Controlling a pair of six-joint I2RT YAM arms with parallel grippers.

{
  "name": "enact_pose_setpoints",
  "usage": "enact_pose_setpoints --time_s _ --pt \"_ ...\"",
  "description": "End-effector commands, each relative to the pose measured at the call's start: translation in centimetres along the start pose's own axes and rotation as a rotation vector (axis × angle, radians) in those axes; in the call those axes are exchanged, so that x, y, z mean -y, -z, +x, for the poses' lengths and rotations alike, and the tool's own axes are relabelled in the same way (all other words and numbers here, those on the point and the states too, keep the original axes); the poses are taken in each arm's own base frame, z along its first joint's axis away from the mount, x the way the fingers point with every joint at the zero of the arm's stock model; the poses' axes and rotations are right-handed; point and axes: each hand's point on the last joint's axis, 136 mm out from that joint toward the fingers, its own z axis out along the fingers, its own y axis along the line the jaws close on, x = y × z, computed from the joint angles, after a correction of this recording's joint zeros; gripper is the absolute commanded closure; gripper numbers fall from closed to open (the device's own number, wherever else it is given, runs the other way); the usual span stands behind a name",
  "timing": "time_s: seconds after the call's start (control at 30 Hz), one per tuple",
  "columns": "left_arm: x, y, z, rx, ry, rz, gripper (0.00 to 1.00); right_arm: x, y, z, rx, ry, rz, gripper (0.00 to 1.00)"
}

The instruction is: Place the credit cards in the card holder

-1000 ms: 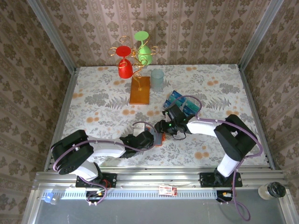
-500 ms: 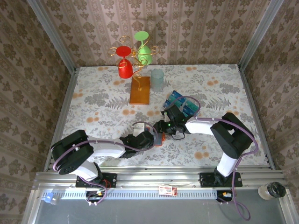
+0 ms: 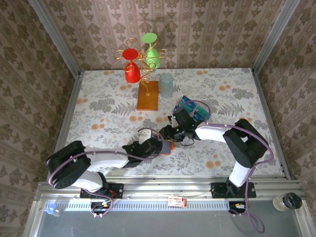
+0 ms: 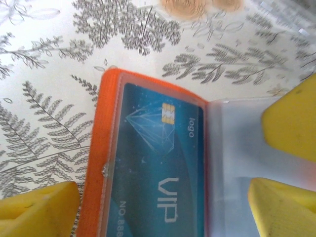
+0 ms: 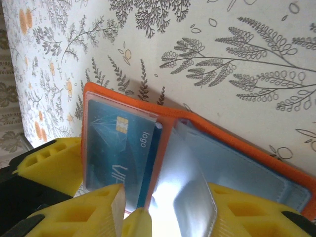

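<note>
Card holder (image 3: 168, 147) open, lower centre of top view; 1 teal card (image 4: 153, 158) sleeved. Left gripper (image 4: 163, 197) wide, empty, straddling it. Right gripper (image 5: 163, 210) half-spread around clear flap (image 5: 182, 190); grip unclear. Advice: hold flap up; spare credit cards (image 3: 190, 105) right of centre.

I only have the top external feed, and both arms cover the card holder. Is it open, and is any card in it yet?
Observer: Left wrist view: the card holder lies open on the table, with one blue VIP card already under clear plastic.
Operator: What is the right arm doing there?
Observer: Right wrist view: a clear sleeve stands raised between the fingers of the right gripper. I cannot tell whether it is pinched.
</note>
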Motion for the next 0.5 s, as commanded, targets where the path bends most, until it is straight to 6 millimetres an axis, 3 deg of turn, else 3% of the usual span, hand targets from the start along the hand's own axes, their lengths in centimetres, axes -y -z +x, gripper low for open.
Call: enact_pose_setpoints --time_s 0.0,0.2,0.47 --pt "-1.1 1.4 -1.2 0.044 0.005 -0.016 0.08 -2.1 0.4 -0.1 -0.009 -0.001 -0.055 0.55" --pt "-3.2 3.7 -2.9 0.111 0.053 -0.022 0.00 -3.2 0.0 0.3 -0.014 0.007 -0.050 0.47" --pt "-7.0 5.5 -3.8 0.158 0.123 -0.049 0.00 -4.7 -1.7 0.4 -0.025 0.022 -0.037 0.39"
